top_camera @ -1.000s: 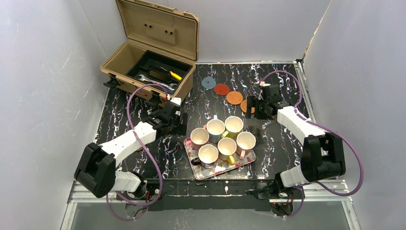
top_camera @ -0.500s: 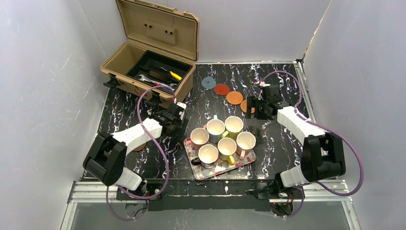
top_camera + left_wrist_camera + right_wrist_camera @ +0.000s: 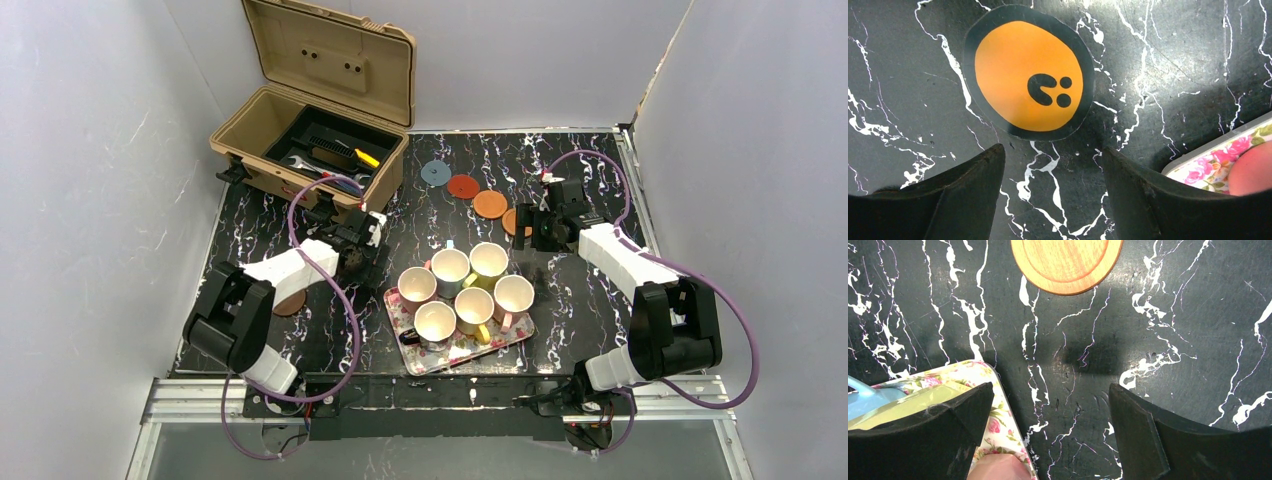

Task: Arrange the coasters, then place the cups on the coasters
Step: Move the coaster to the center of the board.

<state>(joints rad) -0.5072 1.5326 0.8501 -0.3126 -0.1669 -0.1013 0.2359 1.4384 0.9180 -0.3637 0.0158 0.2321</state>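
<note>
While the six cups [image 3: 472, 303] sit grouped on the floral tray [image 3: 500, 340], both arms hang low over the black marble table [image 3: 590, 160], each close to a disc it could pick up. We see the left gripper [image 3: 1053, 152] with its fingers [image 3: 963, 195] parted and only bare tabletop between them. Just ahead of the tips lies an orange disc with a dark rim [image 3: 1028, 75]. It is probably a coaster, though it looks flat enough to be a sticker. The tray's corner sits just outside one finger. The right gripper [image 3: 1050, 390] is spread wide and empty, with a wooden coaster [image 3: 1065, 265] just beyond its tips. Past that one, three more coasters [image 3: 462, 186] run in a diagonal row, spaced so each can take a cup. We judge the arranging unfinished, with no cup placed yet.
</note>
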